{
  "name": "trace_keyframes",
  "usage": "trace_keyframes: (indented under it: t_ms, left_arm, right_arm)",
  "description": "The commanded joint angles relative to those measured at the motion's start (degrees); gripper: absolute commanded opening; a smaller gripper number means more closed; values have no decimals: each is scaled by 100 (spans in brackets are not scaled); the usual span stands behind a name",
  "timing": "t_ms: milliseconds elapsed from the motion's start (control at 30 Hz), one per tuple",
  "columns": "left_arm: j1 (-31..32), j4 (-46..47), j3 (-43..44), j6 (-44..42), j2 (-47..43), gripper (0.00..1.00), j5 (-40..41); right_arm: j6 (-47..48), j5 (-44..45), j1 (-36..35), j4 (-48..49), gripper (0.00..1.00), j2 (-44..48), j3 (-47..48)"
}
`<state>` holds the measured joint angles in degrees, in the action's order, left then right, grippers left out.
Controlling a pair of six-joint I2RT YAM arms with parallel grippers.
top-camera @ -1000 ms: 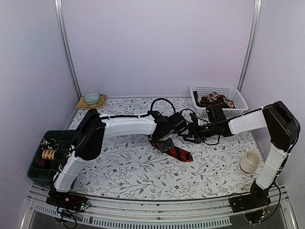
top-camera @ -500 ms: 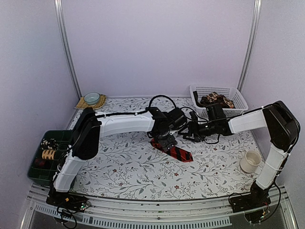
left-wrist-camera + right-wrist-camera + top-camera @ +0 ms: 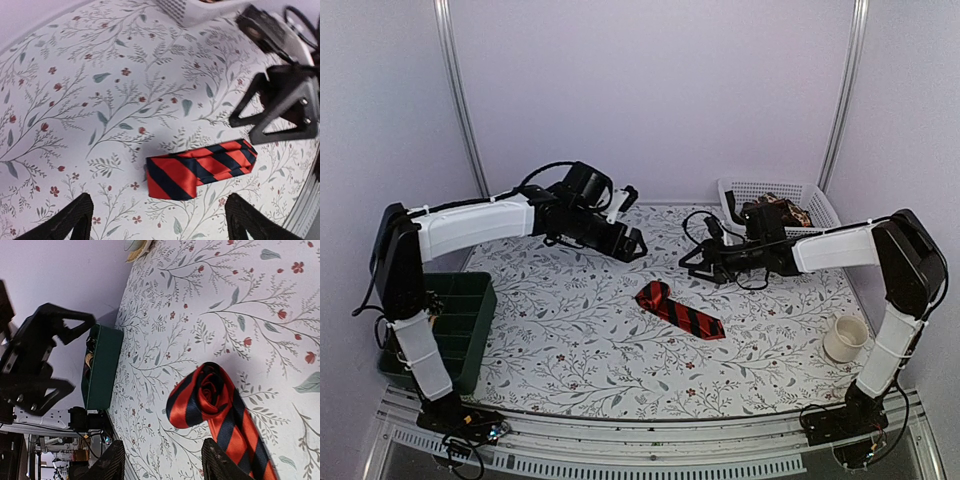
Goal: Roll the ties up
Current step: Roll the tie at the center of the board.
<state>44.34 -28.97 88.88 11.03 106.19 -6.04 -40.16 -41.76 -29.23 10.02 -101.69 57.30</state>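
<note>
Lying mid-table, the red striped tie (image 3: 680, 312) sits apart from the released left end effector (image 3: 157, 220) and released right end effector (image 3: 167, 460).

Floral-print table (image 3: 570, 350), red-and-black striped tie (image 3: 680, 310) partly coiled at centre, white basket (image 3: 817, 205) far right, cream cup (image 3: 845, 338) near right, green bin (image 3: 460, 320) at left edge.

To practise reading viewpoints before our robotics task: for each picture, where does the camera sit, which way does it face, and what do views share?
Top external: fixed above and behind the bases, looking down on the table; both arms show, left hand and right hand apart.
Left wrist: on the left arm, looking down at the red striped tie; own fingertips at the bottom.
Right wrist: on the right arm, looking across the table toward the green bin; own fingertips below.
Shared: every view shows the tie.
</note>
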Motion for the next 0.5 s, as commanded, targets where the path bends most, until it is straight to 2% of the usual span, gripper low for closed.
trace_keyframes:
  t_ms: [0,200,467]
  left_arm:
    - [-621,950,-838,646,-197,88,-1178]
    - [-916,1504,-1273,874,142,65,-1842]
    - [-1076,1968,-1505,978,465,61,-2149]
  right_arm:
    - [-270,-83,-328,460,52,-528,371]
    - [-607,-218,-694,880,50,-1132,860]
    - [-896,-294,-883,1143,48,-1643,1085]
